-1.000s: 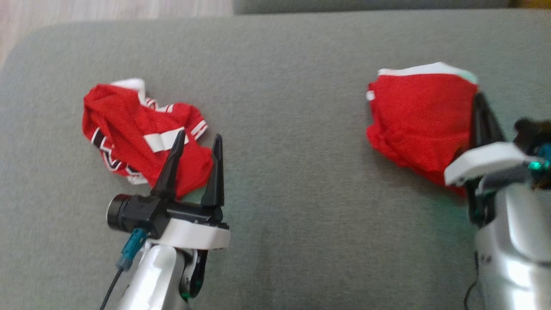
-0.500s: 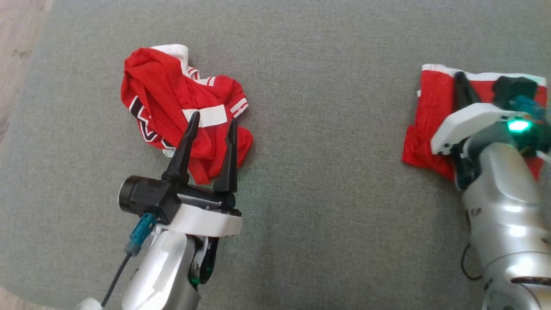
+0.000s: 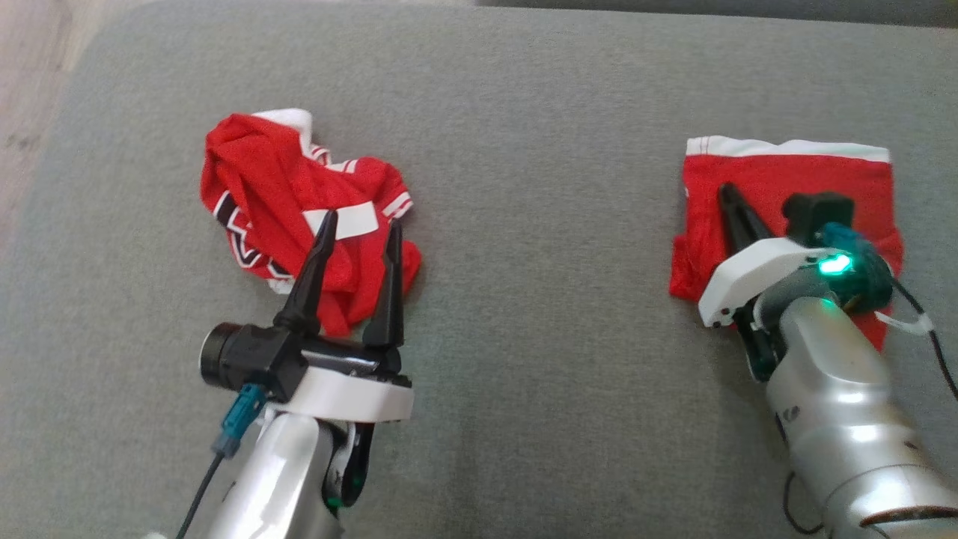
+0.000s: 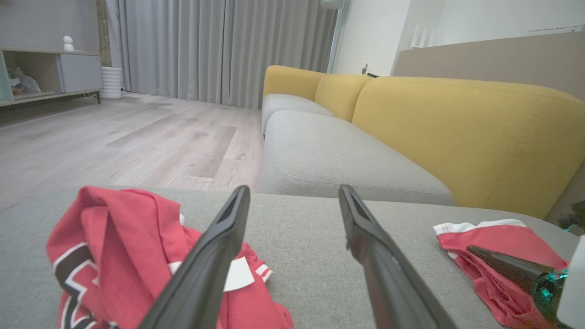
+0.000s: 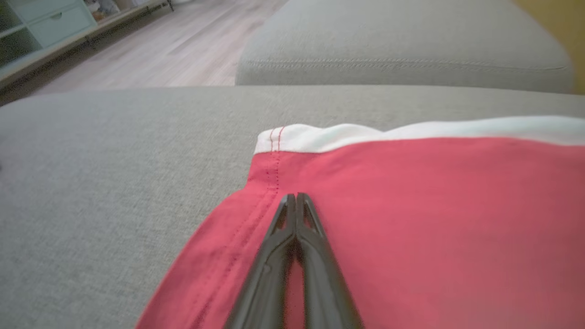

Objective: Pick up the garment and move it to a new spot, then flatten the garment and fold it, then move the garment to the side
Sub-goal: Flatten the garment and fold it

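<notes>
Head view shows the crumpled garment (image 3: pixel 284 195) on the left of the cushion (image 3: pixel 539 112), with the left gripper (image 3: pixel 361 219) over its near edge, jaws spread. The folded garment (image 3: pixel 793 168) lies on the cushion's right, under the right gripper (image 3: pixel 726 191), whose jaws are pressed together. The crumpled one probably comes next: descend on a raised ridge and close deep, so that it lifts whole.

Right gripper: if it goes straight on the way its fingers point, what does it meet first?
Probably the folded red garment: the right gripper, fingers shut, aims at its red cloth just short of the white band. Whether the tips touch it now is unclear.
</notes>
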Controlling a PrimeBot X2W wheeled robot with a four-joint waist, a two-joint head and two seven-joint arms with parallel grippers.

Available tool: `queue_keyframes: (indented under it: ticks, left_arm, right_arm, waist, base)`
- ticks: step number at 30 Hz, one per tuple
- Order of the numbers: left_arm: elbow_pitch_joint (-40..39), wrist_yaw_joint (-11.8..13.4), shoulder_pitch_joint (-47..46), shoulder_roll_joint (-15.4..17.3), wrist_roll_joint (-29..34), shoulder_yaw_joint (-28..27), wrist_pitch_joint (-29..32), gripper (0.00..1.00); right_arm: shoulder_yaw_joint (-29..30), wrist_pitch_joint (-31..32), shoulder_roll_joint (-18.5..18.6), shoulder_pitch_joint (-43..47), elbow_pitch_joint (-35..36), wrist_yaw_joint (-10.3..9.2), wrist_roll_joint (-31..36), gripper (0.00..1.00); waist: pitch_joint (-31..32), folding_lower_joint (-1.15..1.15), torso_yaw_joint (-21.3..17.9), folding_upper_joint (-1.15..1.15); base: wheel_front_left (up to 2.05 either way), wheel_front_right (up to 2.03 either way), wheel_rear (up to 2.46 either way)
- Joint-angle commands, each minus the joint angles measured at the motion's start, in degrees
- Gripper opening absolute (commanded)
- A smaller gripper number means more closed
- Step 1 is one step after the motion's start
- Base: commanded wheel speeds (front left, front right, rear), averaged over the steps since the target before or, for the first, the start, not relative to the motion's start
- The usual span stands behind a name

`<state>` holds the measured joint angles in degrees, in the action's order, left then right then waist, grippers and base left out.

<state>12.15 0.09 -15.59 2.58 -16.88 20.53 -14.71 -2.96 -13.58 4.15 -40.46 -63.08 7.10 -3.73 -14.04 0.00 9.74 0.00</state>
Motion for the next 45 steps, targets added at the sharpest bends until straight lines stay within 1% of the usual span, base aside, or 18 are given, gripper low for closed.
queue_keyframes:
  ticks: [1,4,6,7,9,12,15,19,21,23,25,30,33,34,35,39,45]
  left_arm:
    - [-1.7,0.4,-0.4,0.3,0.7,-2.4,-0.3,1.00]
    - [-1.8,0.2,0.0,0.3,1.2,-3.3,-0.3,1.00]
    - [-1.8,0.0,0.2,0.3,1.4,-3.6,-0.3,1.00]
    - [-1.9,-0.1,0.3,0.3,1.4,-3.7,-0.3,1.00]
    - [-2.0,-0.1,0.4,0.3,1.5,-4.0,-0.3,1.00]
    - [-1.9,-0.6,0.3,0.3,2.0,-3.8,-0.3,1.00]
    - [-1.5,-1.0,-0.2,0.3,2.5,-3.5,-0.3,1.00]
    - [-1.4,-1.1,-0.4,0.3,2.9,-4.3,-0.3,1.00]
    - [-1.1,-1.3,-0.2,0.3,3.1,-4.9,-0.3,1.00]
    - [-1.2,-1.2,0.3,0.3,2.9,-5.5,-0.3,1.00]
    - [-1.3,-1.1,1.1,0.3,2.8,-6.2,-0.3,1.00]
    - [-1.1,-1.1,3.3,0.3,2.6,-7.1,-0.3,1.00]
    - [-0.7,-1.0,4.7,0.3,2.2,-7.3,-0.3,1.00]
    - [-0.5,-1.0,5.2,0.3,2.1,-7.4,-0.3,1.00]
    - [-0.4,-0.9,5.7,0.3,2.0,-7.5,-0.3,1.00]
    - [0.4,-0.7,7.7,0.3,2.0,-7.7,-0.3,1.00]
    - [1.1,-0.3,9.4,0.3,2.0,-7.9,-0.3,1.00]
  right_arm:
    - [0.1,-1.0,0.0,0.5,2.6,0.39,-0.9,0.00]
    - [1.9,-1.3,1.3,1.7,5.9,0.39,0.8,0.00]
    - [4.8,-1.4,2.1,3.1,8.9,0.39,2.6,0.00]
    - [6.3,-1.4,2.0,4.0,9.9,0.39,3.4,0.00]
    - [7.9,-1.4,1.5,5.3,9.5,0.39,5.1,0.00]
    - [6.7,-1.0,1.1,5.3,6.9,0.39,7.6,0.00]
    - [6.4,-0.9,1.0,3.6,4.5,0.39,7.7,0.00]
    - [6.5,-1.1,0.4,2.0,4.6,0.39,6.7,0.00]
    - [6.5,-1.3,0.0,2.2,5.8,0.39,6.3,0.00]
    - [6.9,-1.4,-0.5,3.4,8.8,0.39,5.2,0.00]
    - [7.4,-1.4,-0.9,5.7,13.1,0.39,3.9,0.00]
    - [6.5,-1.4,-1.2,14.2,24.7,0.39,1.6,0.00]
    - [5.8,-1.4,-1.2,19.8,31.2,0.39,-1.2,0.00]
    - [5.8,-1.4,-1.2,21.7,33.3,0.39,-1.4,0.61]
    - [5.5,-1.4,-1.3,23.5,34.9,0.39,-2.1,1.00]
    - [4.6,-1.4,-1.3,29.5,39.4,0.39,-4.0,1.00]
    - [4.0,-1.4,-1.3,33.5,41.9,0.39,-5.1,1.00]
  waist:
    - [0.9,0.00,-1.3,0.00]
    - [1.9,0.00,-3.0,0.00]
    - [2.3,0.00,-3.8,0.00]
    - [2.5,0.00,-4.2,0.00]
    - [2.7,0.00,-5.2,0.00]
    - [2.2,0.00,-6.0,0.00]
    - [1.9,0.00,-6.4,0.00]
    - [2.1,0.00,-7.0,0.00]
    - [2.8,0.00,-7.3,0.00]
    - [3.7,0.00,-7.6,0.00]
    - [4.7,0.00,-8.1,0.00]
    - [6.9,0.00,-8.7,0.00]
    - [8.2,0.00,-8.9,0.00]
    - [8.5,0.00,-8.9,0.00]
    - [8.9,0.00,-8.9,0.00]
    - [10.2,0.00,-9.0,0.00]
    - [10.9,0.00,-9.0,0.00]
  base:
    - [0.00,0.00,0.00]
    - [0.00,0.00,0.00]
    - [0.00,0.00,0.00]
    - [0.00,0.00,0.00]
    - [0.00,0.00,0.00]
    - [0.00,0.00,0.00]
    - [0.00,0.00,0.00]
    - [0.00,0.00,0.00]
    - [0.00,0.00,0.00]
    - [0.00,0.00,0.00]
    - [0.00,0.00,0.00]
    - [0.00,0.00,0.00]
    - [0.00,0.00,0.00]
    - [0.00,0.00,0.00]
    - [0.00,0.00,0.00]
    - [0.00,0.00,0.00]
    - [0.00,0.00,0.00]
